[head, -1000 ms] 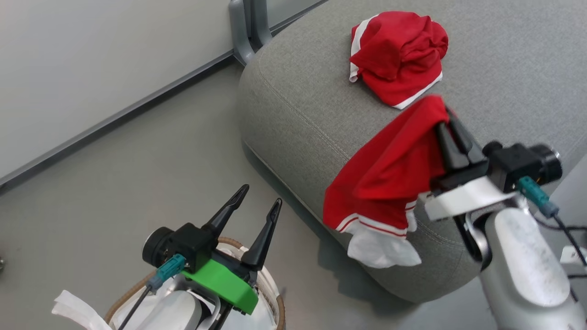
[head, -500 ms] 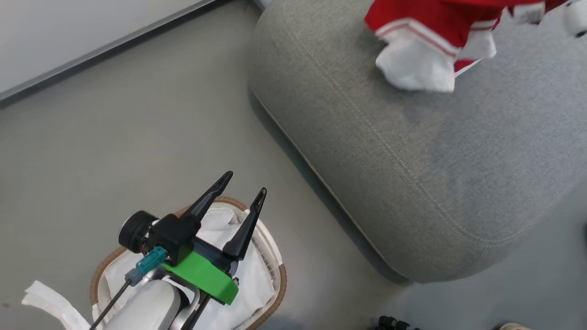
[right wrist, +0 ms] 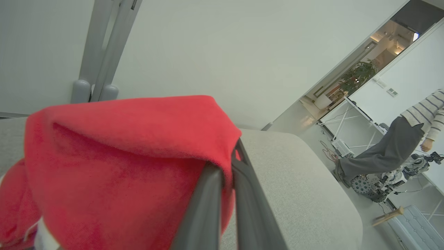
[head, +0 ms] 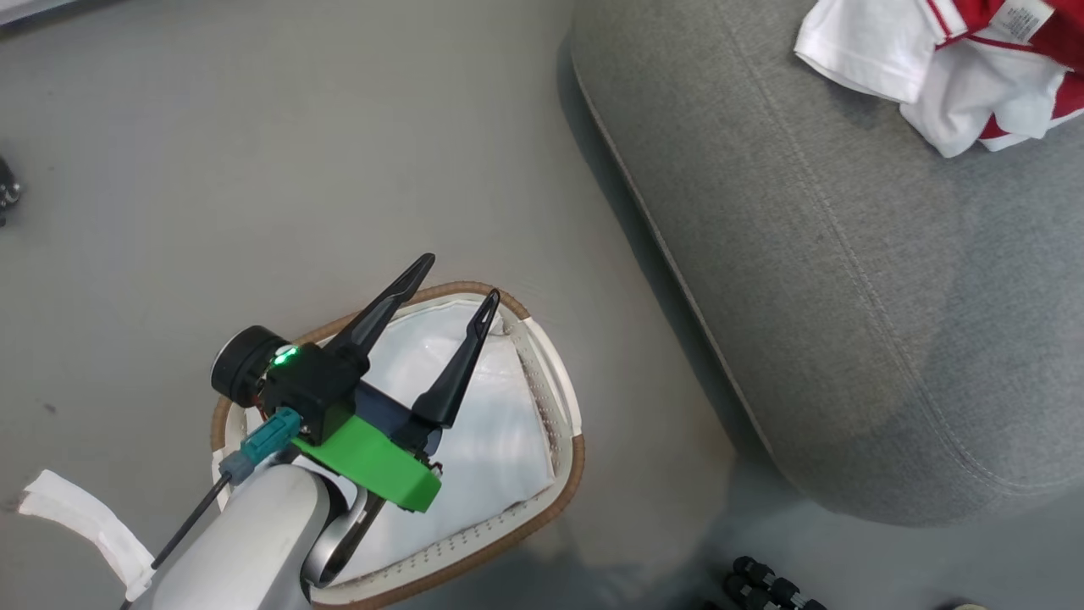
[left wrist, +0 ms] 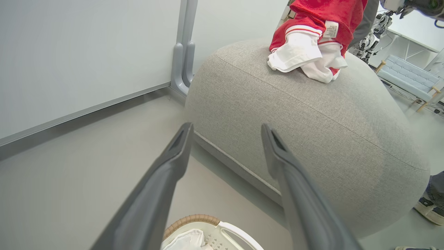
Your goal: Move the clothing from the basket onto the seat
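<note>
- Over the seat (left wrist: 312, 132), the right gripper (right wrist: 227, 156) is pinched tight on a fold of the red clothing (left wrist: 322, 14). The white sleeve ends touch the cushion, well in from its edge.
- Step in hand, as I judge it: setting the garment down. The next move calls for parting the right fingers and lifting clear without dragging cloth along.
- Left gripper (head: 460, 277) hangs above the basket (head: 577, 457), jaws spread, holding nothing.
- That basket stands on the floor near the seat, with a white liner (head: 474, 424) inside and no red cloth visible.
- Count: one seat, one basket, two grippers, one red-and-white bundle. Whether it is one garment or two, I cannot tell.
</note>
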`<state>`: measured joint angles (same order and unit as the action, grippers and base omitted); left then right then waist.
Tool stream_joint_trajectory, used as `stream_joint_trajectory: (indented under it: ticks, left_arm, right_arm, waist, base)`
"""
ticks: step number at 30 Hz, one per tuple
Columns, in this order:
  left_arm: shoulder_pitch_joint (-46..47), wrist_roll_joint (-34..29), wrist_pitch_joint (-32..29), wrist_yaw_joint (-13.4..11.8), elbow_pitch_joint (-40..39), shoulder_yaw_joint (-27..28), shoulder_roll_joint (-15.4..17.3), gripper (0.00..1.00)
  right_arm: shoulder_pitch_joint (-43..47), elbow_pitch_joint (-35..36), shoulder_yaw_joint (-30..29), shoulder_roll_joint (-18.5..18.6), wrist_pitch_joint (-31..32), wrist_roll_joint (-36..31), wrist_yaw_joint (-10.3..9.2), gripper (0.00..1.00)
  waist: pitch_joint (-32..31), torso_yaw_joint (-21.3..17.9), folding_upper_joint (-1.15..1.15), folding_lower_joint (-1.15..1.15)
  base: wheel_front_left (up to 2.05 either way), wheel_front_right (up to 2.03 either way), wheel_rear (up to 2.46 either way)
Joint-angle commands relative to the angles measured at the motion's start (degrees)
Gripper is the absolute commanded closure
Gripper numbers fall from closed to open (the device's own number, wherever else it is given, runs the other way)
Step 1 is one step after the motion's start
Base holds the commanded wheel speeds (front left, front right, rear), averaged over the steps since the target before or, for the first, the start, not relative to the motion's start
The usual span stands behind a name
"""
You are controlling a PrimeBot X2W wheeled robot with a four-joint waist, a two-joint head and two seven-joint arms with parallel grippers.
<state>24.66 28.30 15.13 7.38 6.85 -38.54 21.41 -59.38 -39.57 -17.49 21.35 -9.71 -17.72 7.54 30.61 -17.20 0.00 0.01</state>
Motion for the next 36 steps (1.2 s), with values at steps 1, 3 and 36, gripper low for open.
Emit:
stream_joint_trajectory:
  ticks: [1,3,36]
  left_arm:
    - [1.0,0.3,0.0,0.2,0.3,0.5,0.3,0.0]
    - [0.6,0.3,0.0,0.2,0.6,1.0,0.3,0.0]
    - [-15.7,-9.4,0.0,0.2,12.3,30.0,-11.4,0.0]
  right_arm:
    - [1.9,-1.3,-2.1,-0.5,-0.7,-1.4,-0.09,1.0]
    - [4.1,-2.9,-4.9,-1.8,-1.5,-2.5,-0.09,0.73]
    - [35.6,15.8,10.4,-18.2,-5.5,15.0,-0.09,0.0]
  waist:
    - [2.8,3.3,0.0,-0.01]
    - [2.4,3.6,0.0,-0.01]
    - [-20.8,11.1,0.0,-0.01]
  base:
    - [0.0,0.0,0.0]
    - [0.0,0.0,0.0]
    - [0.0,0.0,0.0]
